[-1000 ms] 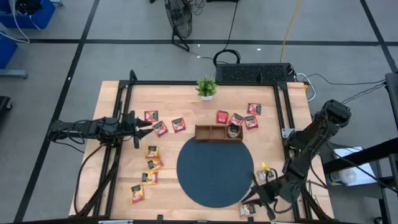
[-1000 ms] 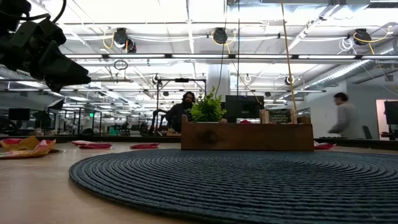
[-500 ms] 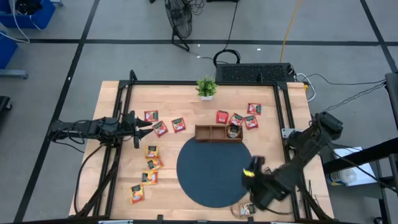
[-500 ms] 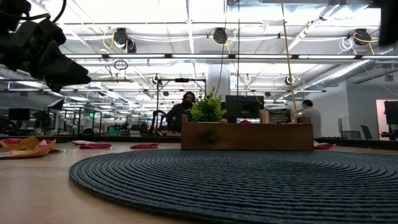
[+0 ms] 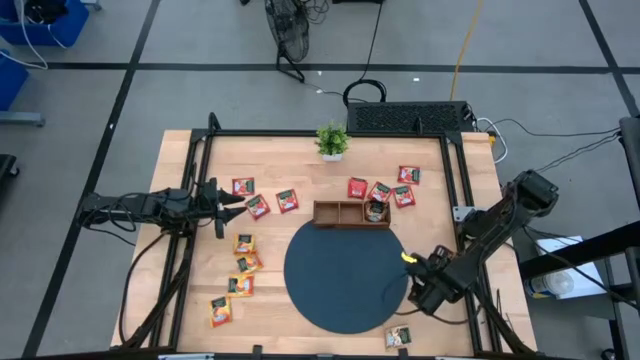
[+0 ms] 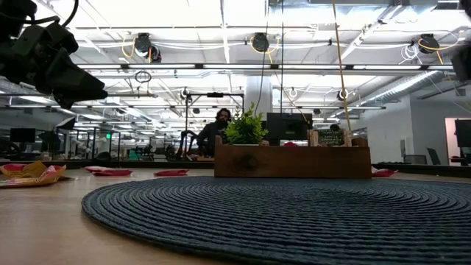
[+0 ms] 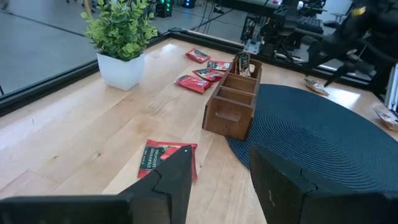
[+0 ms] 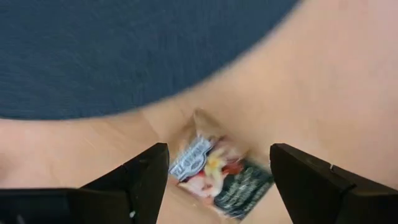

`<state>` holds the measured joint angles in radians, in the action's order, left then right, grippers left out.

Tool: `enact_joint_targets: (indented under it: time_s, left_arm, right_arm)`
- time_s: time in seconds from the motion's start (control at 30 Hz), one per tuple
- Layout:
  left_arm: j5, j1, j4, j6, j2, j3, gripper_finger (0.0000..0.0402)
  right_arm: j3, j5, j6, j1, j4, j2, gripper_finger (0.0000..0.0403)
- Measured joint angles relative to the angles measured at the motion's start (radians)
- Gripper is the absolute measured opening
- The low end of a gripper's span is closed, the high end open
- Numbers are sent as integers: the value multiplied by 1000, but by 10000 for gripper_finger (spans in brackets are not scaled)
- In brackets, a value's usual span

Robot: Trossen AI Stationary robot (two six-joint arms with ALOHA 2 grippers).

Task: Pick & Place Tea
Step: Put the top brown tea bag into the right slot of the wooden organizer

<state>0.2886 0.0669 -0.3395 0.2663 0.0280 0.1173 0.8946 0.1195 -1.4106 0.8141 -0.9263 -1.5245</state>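
Seven red sachets [image 5: 287,201], four yellow-orange sachets [image 5: 243,243] — another sachet [image 8: 214,171] ahead of right jaws (both pairs agape, empty).

Pale wooden counter [image 5: 300,295] bearing dark round mat [image 5: 345,275]; brown three-compartment tray [image 5: 350,213] touching mat's far edge; small potted plant [image 5: 332,140] at far edge. Standing fan [image 5: 288,35] on floor beyond.

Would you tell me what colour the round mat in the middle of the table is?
The round mat is dark blue with a ribbed woven texture, clearest in the low view.
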Motion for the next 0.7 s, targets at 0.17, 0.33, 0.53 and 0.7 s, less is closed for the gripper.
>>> enact_joint_targets:
  time_s: [0.17,0.33,0.53,0.7]
  left_arm:
    - [0,0,0,0,0,0,161]
    - [0,0,0,0,0,0,161]
    - [0,0,0,0,0,0,161]
    - [0,0,0,0,0,0,161]
  right_arm:
    - [-81,-70,-127,5,63,-7,263]
    - [-133,-66,-178,13,64,-6,263]
    - [-149,-123,-157,12,36,-6,263]
    - [-104,-115,-106,12,-121,-5,263]
